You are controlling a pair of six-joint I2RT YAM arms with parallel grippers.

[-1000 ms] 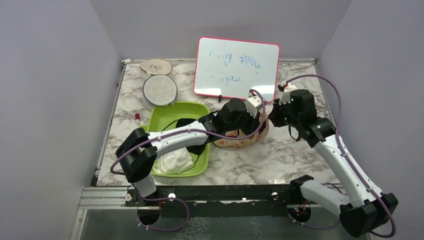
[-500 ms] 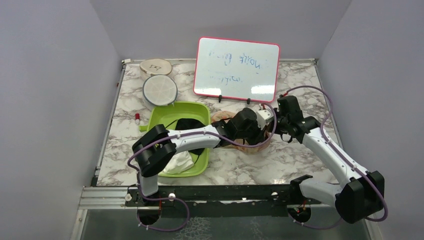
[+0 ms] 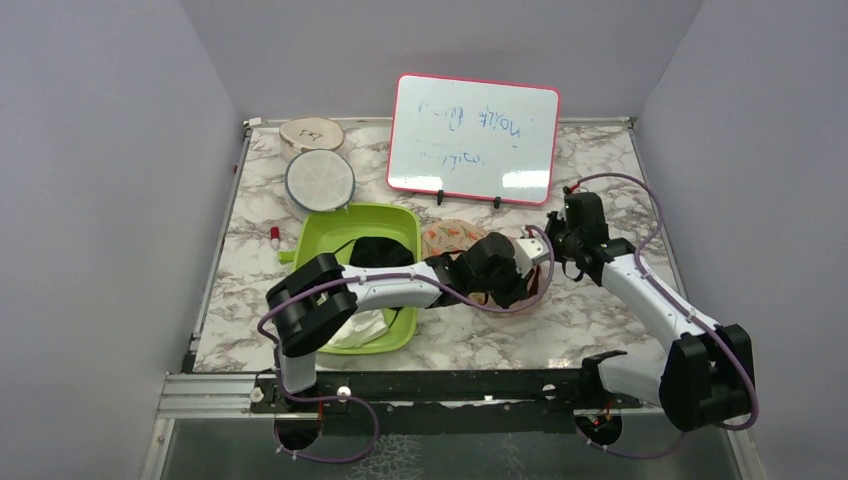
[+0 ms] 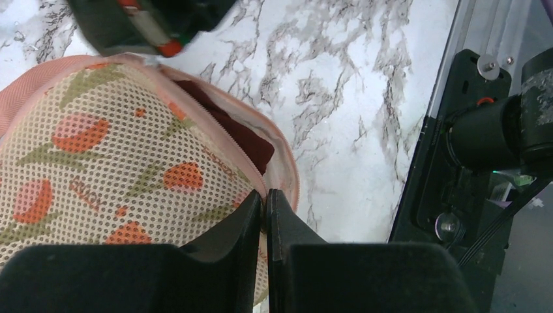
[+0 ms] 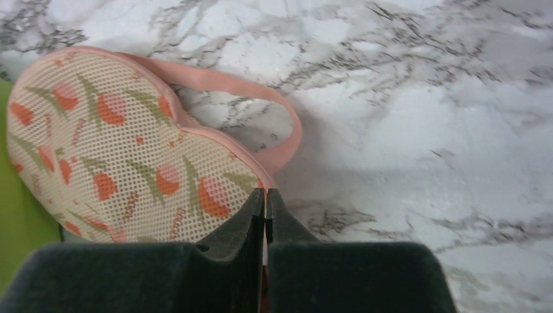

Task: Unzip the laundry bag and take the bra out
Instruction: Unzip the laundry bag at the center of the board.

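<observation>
The flat peach-beige laundry bag printed with orange and green leaf shapes (image 3: 450, 236) lies near the middle of the white marble bench (image 3: 600, 180), largely covered by the left arm in the top view. The left wrist camera shows its zip parted along the edge at 3 o'clock, and the dark maroon fabric bra (image 4: 236, 132) shows through that gap, inside the bag. In the right wrist view a pink band (image 5: 261, 91) loops out from the bag onto the marble towards 2 o'clock.

The left gripper (image 4: 266, 195) sits at the bag's zip edge with its fingers pressed together. Whether they pinch the zip pull or the fabric cannot be told. The right gripper (image 5: 265, 193) meets the bag's rim from the 3 o'clock side of the top view, its fingers also closed tip to tip, and whether any cloth is caught between them cannot be told.

At the bag's 9 o'clock, just beside it, stands a lime-green plastic tub (image 3: 330, 230) holding a black garment (image 3: 375, 250) and a white cloth bundle (image 3: 355, 325). At 12 o'clock a red-framed whiteboard (image 3: 470, 135) stands propped upright. Towards 10 o'clock lie a round white mesh disc (image 3: 319, 180) and, beyond it, a round wooden slice (image 3: 311, 132).
</observation>
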